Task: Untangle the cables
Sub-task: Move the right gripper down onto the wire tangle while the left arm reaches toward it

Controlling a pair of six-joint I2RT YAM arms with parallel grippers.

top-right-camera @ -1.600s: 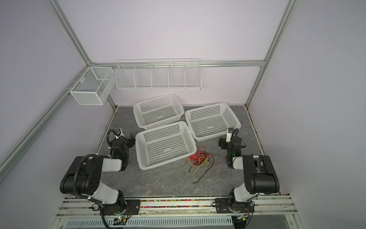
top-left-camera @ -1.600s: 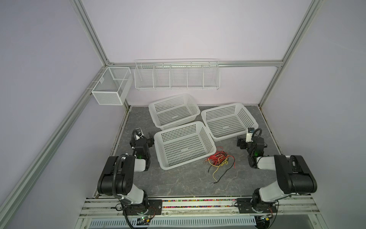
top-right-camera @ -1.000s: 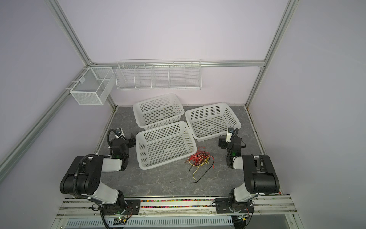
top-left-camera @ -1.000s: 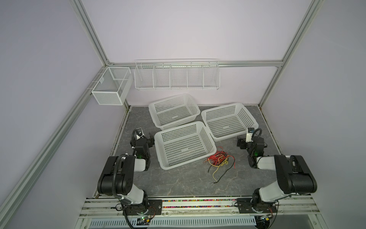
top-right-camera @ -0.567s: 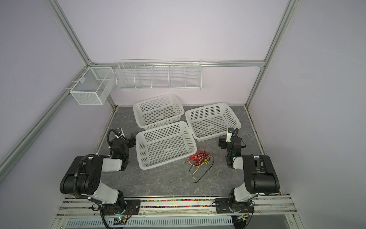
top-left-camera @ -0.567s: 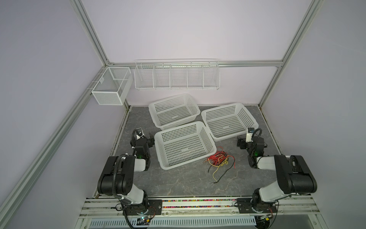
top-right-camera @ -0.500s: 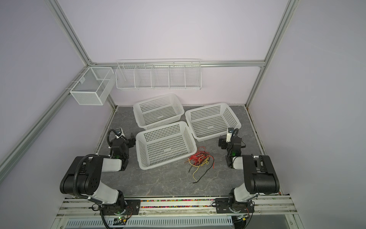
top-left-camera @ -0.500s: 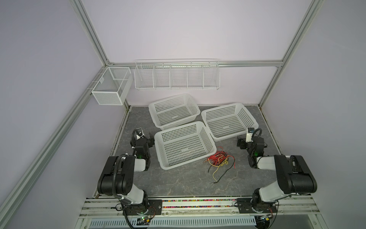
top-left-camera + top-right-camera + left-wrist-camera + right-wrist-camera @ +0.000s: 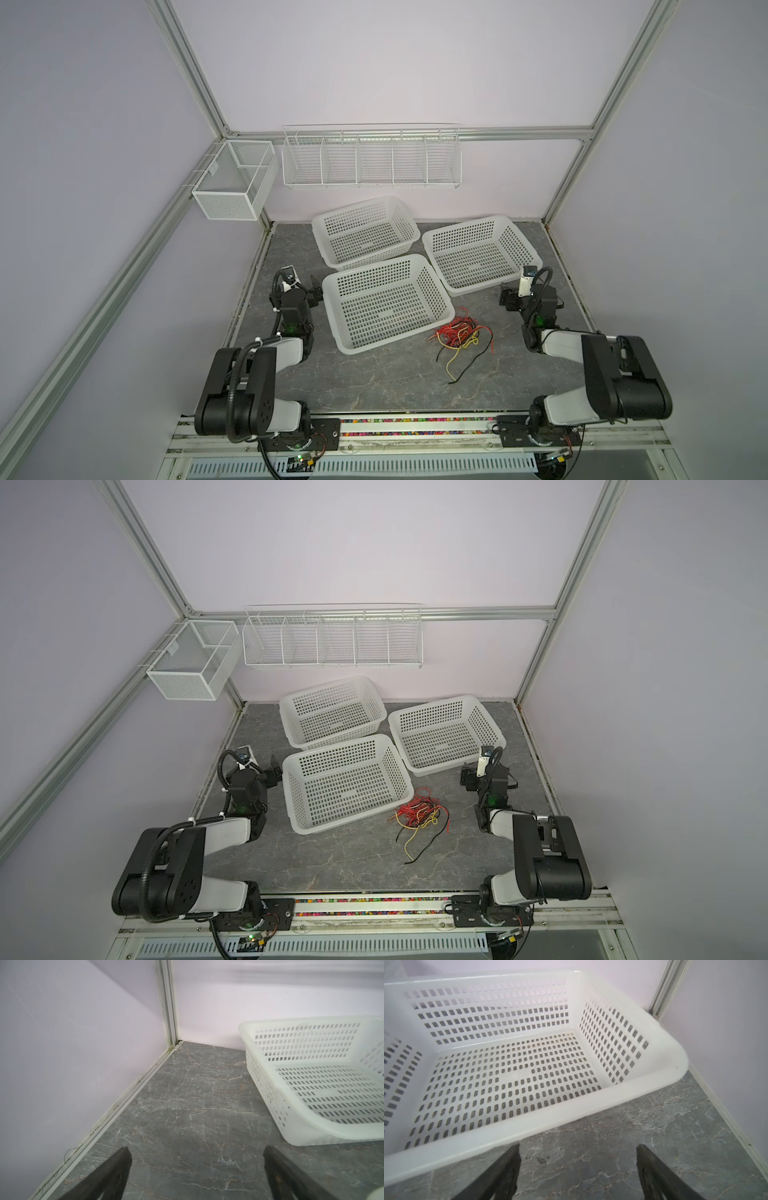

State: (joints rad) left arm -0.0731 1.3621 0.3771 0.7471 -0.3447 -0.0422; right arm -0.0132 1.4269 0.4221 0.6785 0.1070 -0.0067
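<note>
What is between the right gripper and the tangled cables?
Only bare grey tabletop lies between the right gripper and the cables, as both top views show.

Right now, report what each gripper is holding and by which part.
Nothing is held. The left gripper and the right gripper both stand open over bare tabletop; the tangled cables lie apart from both.

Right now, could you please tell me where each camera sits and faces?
Top views: high in front, looking down at red, yellow, black cables and three white perforated plastic baskets; both arms show.
Left wrist: faces back-left corner, rear basket; open left hand shows.
Right wrist: faces right basket; open right hand shows.
Shared: both wrists see grey marbled tabletop.
</note>
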